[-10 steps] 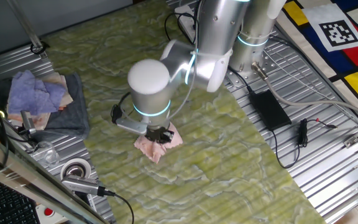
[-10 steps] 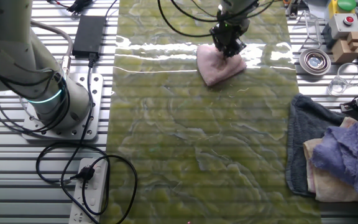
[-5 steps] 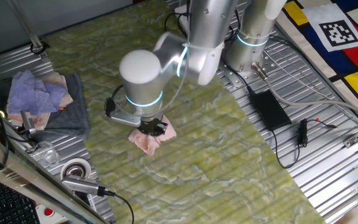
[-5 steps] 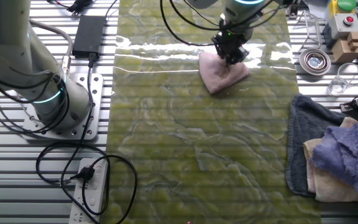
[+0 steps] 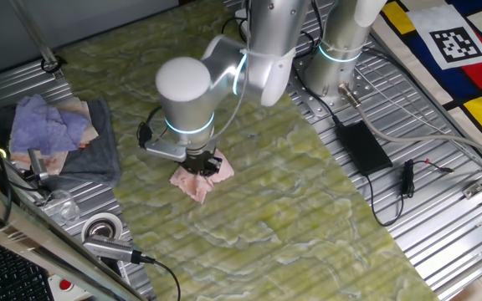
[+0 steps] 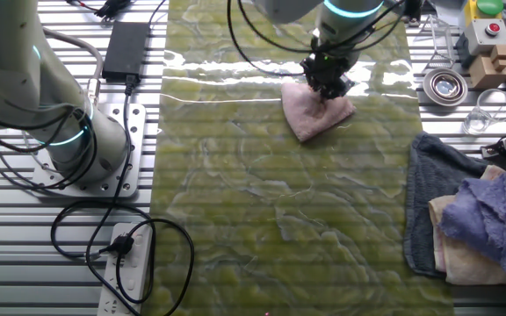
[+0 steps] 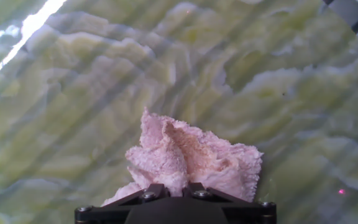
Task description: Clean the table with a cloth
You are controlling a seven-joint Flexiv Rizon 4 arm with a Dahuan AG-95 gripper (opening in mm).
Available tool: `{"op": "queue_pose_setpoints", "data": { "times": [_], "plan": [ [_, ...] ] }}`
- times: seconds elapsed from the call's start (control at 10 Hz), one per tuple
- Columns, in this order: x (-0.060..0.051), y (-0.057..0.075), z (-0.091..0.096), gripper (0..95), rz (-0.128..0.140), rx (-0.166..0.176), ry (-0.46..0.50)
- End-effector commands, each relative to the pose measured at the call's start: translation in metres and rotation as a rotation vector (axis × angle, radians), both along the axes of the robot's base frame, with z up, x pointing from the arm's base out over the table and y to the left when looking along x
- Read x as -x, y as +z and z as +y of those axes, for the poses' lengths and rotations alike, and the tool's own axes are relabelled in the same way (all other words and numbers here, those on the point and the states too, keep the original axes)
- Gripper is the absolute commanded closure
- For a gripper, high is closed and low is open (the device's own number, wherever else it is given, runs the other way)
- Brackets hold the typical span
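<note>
1 gripper (image 6: 327, 85) pointing down, pinching cloth (image 6: 315, 113) on table (image 6: 262, 202).

A crumpled lavender-purple cloth (image 5: 50, 121) lies on top of a beige folded rag (image 6: 457, 246), and both rest on a dark grey towel (image 5: 94, 150) spread over the ribbed grey metal panel (image 5: 7, 88). Near the towel sits a round metal bowl. A flat black power brick (image 5: 361, 147) with its cable lies on the ribbed panel at the opposite side. A white power strip (image 6: 126, 268) holds a looped black cable (image 6: 77, 233).
</note>
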State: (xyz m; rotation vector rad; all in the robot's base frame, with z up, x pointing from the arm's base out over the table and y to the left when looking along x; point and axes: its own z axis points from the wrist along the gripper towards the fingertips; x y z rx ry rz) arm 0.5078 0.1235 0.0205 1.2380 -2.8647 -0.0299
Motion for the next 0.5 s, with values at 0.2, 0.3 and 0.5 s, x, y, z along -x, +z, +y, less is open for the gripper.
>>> {"op": "queue_pose_setpoints", "data": {
  "times": [0.2,0.3,0.5],
  "plan": [
    [0.0043,-0.0020,0.0000,95.0,0.055,0.011,-0.043],
    [0.0043,-0.0020,0.0000,95.0,0.073,0.016,-0.054],
    [0.0043,-0.0020,0.0000,95.0,0.119,0.029,-0.079]
  ]
}}
